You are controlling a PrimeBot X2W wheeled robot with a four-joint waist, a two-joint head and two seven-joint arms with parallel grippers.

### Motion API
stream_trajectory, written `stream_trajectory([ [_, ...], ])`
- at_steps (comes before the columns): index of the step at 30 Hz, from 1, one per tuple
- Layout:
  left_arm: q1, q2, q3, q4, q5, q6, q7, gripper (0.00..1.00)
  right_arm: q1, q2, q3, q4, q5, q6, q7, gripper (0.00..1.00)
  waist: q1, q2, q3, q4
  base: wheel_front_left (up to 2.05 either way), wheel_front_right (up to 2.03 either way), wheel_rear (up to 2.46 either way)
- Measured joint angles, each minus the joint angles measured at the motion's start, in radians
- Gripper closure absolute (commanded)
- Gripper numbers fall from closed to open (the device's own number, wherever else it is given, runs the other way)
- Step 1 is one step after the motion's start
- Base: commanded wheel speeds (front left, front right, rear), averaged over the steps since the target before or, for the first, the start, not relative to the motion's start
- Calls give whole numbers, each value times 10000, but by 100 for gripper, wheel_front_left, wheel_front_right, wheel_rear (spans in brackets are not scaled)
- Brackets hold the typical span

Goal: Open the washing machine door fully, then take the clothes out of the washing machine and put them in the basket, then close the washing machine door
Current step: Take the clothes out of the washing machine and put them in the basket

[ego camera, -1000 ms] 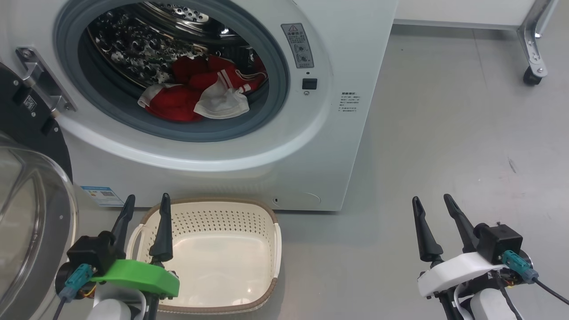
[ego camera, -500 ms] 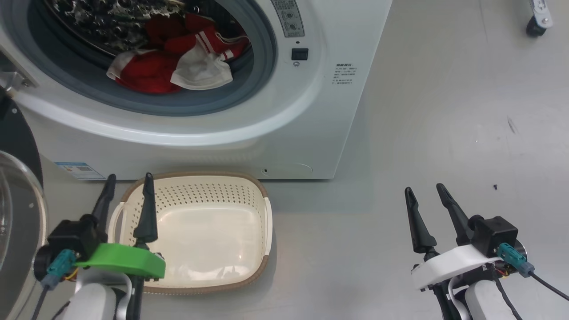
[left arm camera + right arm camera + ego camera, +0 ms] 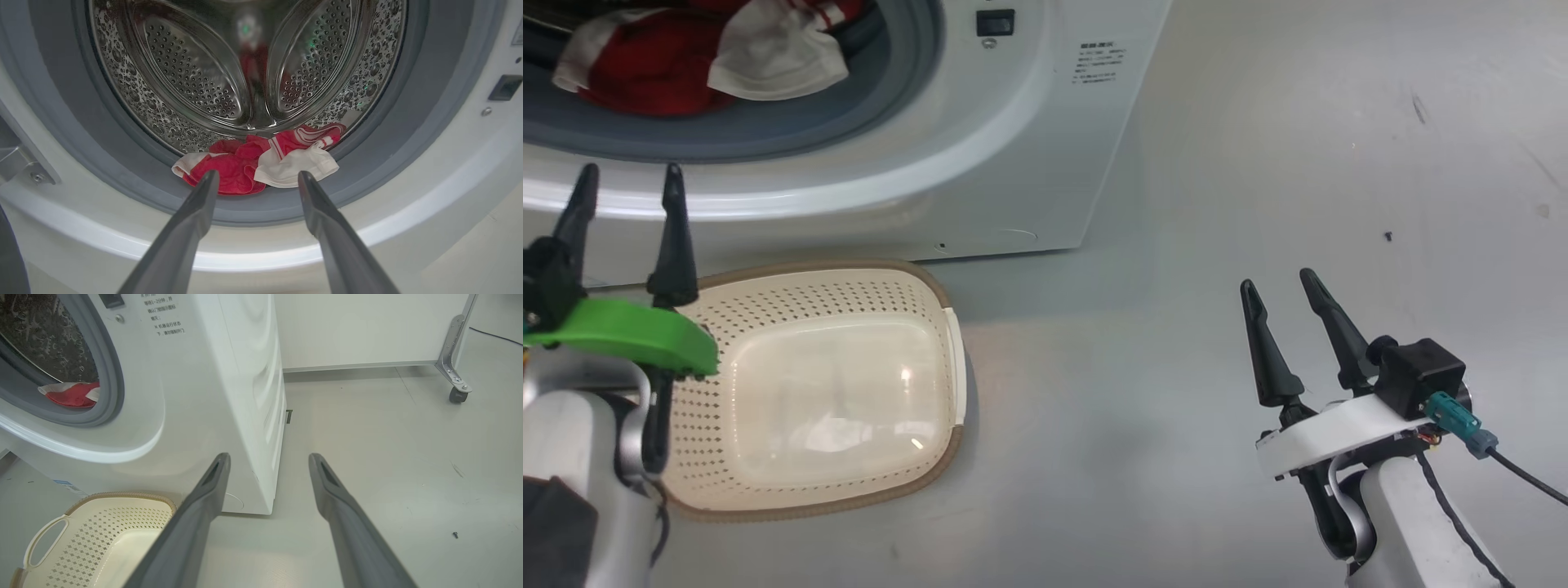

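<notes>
Soft red fabric garments with white striped trim (image 3: 237, 171), plus a whitish cloth piece (image 3: 296, 167): heaped just beyond the left hand (image 3: 257, 173) fingertips, low in the perforated steel drum (image 3: 196, 81) of the white front-loading washing machine (image 3: 408, 183), behind its smooth grey rubber rim (image 3: 122, 163). Left hand spread wide, holding nothing; right hand (image 3: 269, 455) likewise, aimed past the machine's corner. Probably light, limp, unbreakable, hardly slippery; best pinched at a raised fold or hem. Rigid cream perforated plastic basket (image 3: 849, 286) just beneath the left hand.

looks like a robotics lab or test room rather than a home laundry: the washing machine (image 3: 229, 375) stands on a bare smooth grey floor (image 3: 367, 457), a white panel (image 3: 359, 326) on a metal castor (image 3: 457, 395) behind it, a loose screw (image 3: 455, 535) beside it.
</notes>
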Motion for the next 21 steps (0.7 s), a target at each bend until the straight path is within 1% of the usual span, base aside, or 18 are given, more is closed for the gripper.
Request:
stream_trajectory([
  [3, -508, 276, 79, 213, 171, 157, 387, 0, -236, 17, 50, -36, 21, 0, -2, 0, 1, 0, 295, -318, 0, 0, 0],
  [11, -2088, 813, 431, 966, 207, 504, 1613, 0, -466, 50, 207, -25, 150, 0, -29, 0, 0, 0, 1015, -1083, 0, 0, 0],
  [21, -3651, 1404, 364, 2226, 562, 604, 2894, 0, -771, 94, 263, 29, 238, 0, -31, 0, 0, 0, 1654, -1739, 0, 0, 0],
])
